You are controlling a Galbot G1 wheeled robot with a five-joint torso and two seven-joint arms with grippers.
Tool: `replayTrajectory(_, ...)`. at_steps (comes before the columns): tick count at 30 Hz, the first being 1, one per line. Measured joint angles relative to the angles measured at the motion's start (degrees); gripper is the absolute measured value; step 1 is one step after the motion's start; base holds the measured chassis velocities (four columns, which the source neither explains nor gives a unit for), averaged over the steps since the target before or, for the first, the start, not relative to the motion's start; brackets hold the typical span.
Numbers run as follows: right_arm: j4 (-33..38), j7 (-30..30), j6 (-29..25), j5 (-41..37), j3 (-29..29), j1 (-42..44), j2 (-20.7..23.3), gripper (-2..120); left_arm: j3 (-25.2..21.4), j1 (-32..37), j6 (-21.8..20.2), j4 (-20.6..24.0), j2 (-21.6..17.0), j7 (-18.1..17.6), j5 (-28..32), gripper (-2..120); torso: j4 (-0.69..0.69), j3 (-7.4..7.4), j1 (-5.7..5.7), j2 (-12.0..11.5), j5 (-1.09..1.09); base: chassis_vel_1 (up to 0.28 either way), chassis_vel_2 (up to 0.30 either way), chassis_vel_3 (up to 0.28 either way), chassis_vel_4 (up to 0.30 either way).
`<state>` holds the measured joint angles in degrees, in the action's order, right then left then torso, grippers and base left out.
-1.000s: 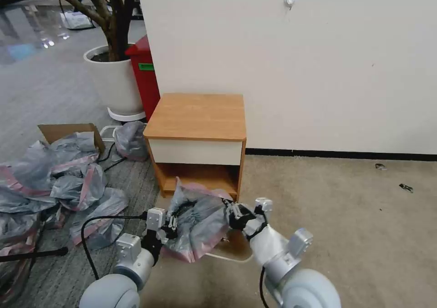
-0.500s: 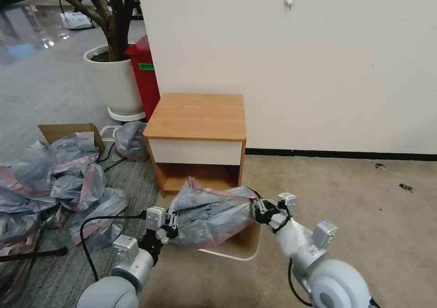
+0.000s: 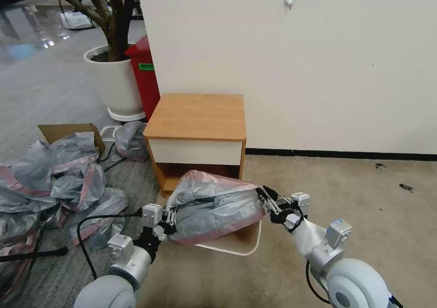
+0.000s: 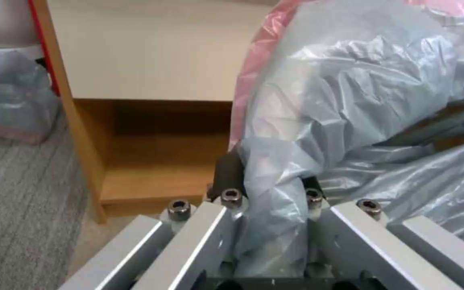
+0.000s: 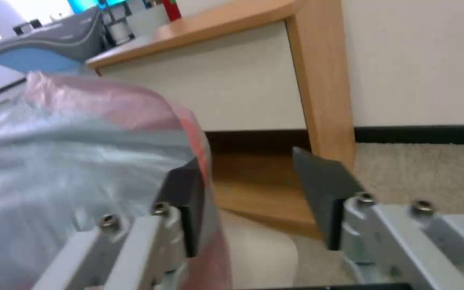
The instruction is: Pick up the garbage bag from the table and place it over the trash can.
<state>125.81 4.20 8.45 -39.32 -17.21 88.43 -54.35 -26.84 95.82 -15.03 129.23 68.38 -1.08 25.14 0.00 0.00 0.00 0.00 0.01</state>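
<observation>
The grey garbage bag [image 3: 214, 205] with a pink rim hangs stretched between my two grippers, just in front of the table [image 3: 195, 114]. Beneath it the cream trash can [image 3: 249, 248] stands on the carpet, mostly covered, with its near rim showing. My left gripper [image 3: 169, 218] is shut on a fold of the garbage bag [image 4: 323, 108]. At the bag's other end, my right gripper [image 3: 269, 199] is open. In the right wrist view its fingers [image 5: 186, 193] stand apart, with the garbage bag [image 5: 81, 161] against the outside of one pad.
A heap of similar bags [image 3: 54, 180] and a cardboard box [image 3: 68, 130] lie on the floor at left. A red bin [image 3: 145, 76] and a white plant pot [image 3: 114, 80] stand behind the table. Open carpet [image 3: 355, 194] stretches right, up to the wall.
My right gripper has moved to the right, away from the left one, and its fingers have opened. The bag is now pulled wider and flatter across the can. The left gripper has barely moved.
</observation>
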Motion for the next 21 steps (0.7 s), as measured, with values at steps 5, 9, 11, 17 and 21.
replayTrajectory(5, 0.06, -0.06, -0.44, 0.29, -1.47, 1.50, 0.68, 67, -0.95, -0.14, 0.55, -0.12, 0.17, 0.12, 1.75, 4, 0.00, 0.00, 0.00, 0.00, 0.00, 0.000, 0.000, 0.000, 0.000)
replayTrajectory(9, -0.10, -0.05, -0.94, 0.56, -2.15, 2.09, 0.79, 80, -1.46, -0.21, 0.69, -0.14, 0.55, 0.11, 3.68, 4, 0.00, 0.00, 0.00, 0.00, 0.00, 0.000, 0.000, 0.000, 0.000)
replayTrajectory(11, -0.59, -0.04, -1.51, 1.19, -2.39, 2.60, 0.45, 89, -1.86, -0.27, 0.66, -0.13, 0.94, -0.03, 5.27, 4, 0.00, 0.00, 0.00, 0.00, -0.01, 0.000, 0.000, 0.000, 0.000)
replayTrajectory(17, 0.58, 1.13, -3.86, 1.94, -4.66, 5.41, -3.68, 100, -3.39, -0.72, -0.05, -1.04, 2.36, -1.33, 7.70, 4, 0.00, 0.00, 0.00, 0.00, 0.00, 0.000, 0.000, 0.000, 0.000)
replayTrajectory(21, 3.68, 1.89, -5.07, 2.62, -6.14, 7.64, -7.19, 100, -3.67, -0.97, -0.20, -2.24, 3.07, -1.76, 8.37, 4, 0.00, 0.00, 0.00, 0.00, -0.02, 0.000, 0.000, 0.000, 0.000)
